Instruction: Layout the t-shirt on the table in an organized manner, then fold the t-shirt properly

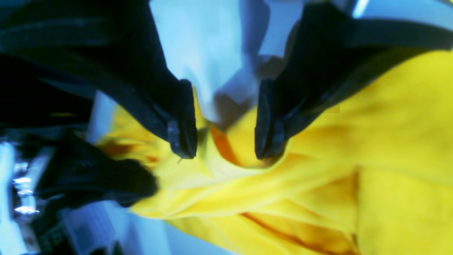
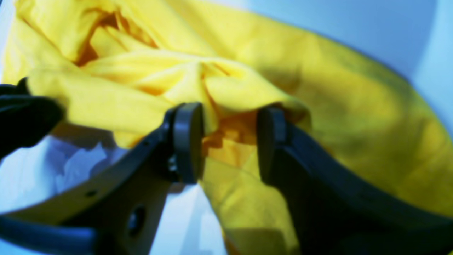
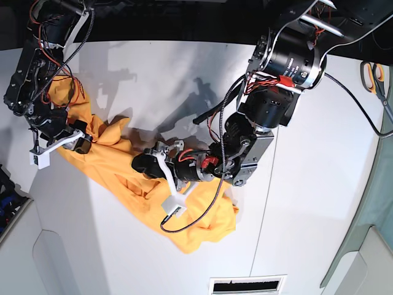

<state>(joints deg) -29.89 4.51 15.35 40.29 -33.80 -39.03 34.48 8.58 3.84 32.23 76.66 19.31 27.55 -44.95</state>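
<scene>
Crumpled orange-yellow cotton t-shirt [image 3: 147, 190] bunched in a diagonal heap across the left part of the matte white table [image 3: 307, 203], not yet laid flat.

Best done next: regrasp at seams or corners well apart, lift, and draw outward evenly to spread the cloth before any fold; avoid pinching several layers at once.

Left gripper [image 1: 224, 141] low over the middle of the heap, jaws apart, a fold of cloth between them, released. Right gripper [image 2: 230, 141] at the heap's far left end, jaws likewise parted around a fold. Both arms bent down toward the cloth, only the right steeply.
</scene>
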